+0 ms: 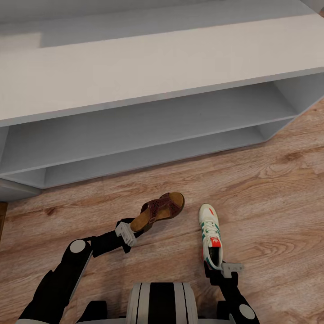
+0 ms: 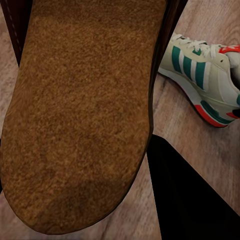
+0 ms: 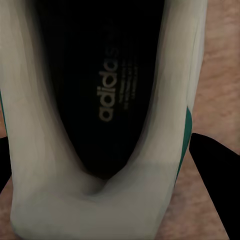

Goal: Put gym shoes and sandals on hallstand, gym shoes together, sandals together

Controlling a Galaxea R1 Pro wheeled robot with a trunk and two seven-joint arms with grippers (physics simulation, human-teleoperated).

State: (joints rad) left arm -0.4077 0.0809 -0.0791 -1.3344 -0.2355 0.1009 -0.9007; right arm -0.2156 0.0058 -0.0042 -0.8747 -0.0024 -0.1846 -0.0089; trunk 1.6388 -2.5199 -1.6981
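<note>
One brown strappy sandal [image 1: 162, 209] with a tan footbed [image 2: 85, 115] hangs tilted just above the wood-plank corridor floor [image 1: 270, 193]. My left gripper [image 1: 136, 227] is shut on its heel end. One white gym shoe [image 1: 209, 231] with green stripes points toward the hallstand [image 1: 135, 76], and my right gripper [image 1: 216, 266] is shut on its heel. The shoe's dark insole [image 3: 110, 90] sits between my black fingers [image 3: 215, 185]. The same gym shoe [image 2: 205, 75] lies beside the sandal in the left wrist view. The second sandal and second gym shoe are out of view.
The hallstand's two long open shelves [image 1: 148, 126] face me, both bare, with a broad pale top above them. Its left end [image 1: 13, 189] stands on the floor at the far left. Open floor stretches to the right of the gym shoe.
</note>
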